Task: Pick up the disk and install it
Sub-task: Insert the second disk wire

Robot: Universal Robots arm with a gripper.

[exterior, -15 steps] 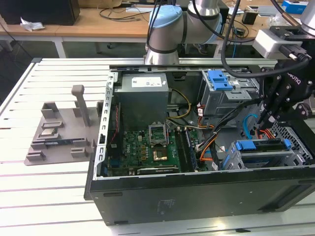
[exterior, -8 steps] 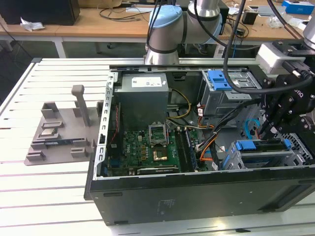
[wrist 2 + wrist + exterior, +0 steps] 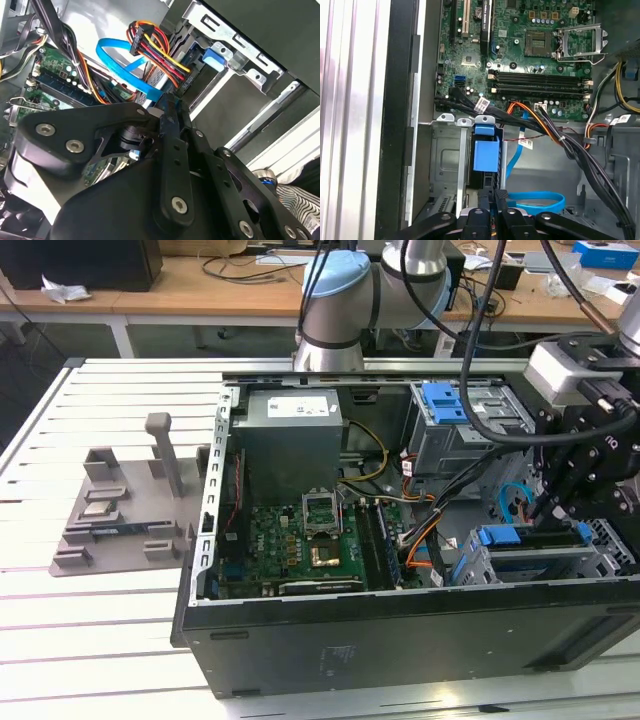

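Observation:
The disk (image 3: 545, 537) stands on edge in a slot of the grey drive cage (image 3: 520, 565), at the near corner of the open computer case on the exterior view's right. In the first wrist view I see the disk's blue bracket (image 3: 486, 152) and its thin dark edge running back between my fingers. My gripper (image 3: 552, 508) hangs right over the cage. Its two black fingers are closed tight on the disk's edge in both wrist views (image 3: 495, 197) (image 3: 167, 107).
The motherboard (image 3: 300, 540) lies on the case floor, with a large grey metal box (image 3: 290, 440) behind it. A second cage with a blue latch (image 3: 445, 400) sits at the back. Cable bundles and a blue flat cable (image 3: 535, 200) run beside the cage. A grey fixture (image 3: 110, 510) lies on the table.

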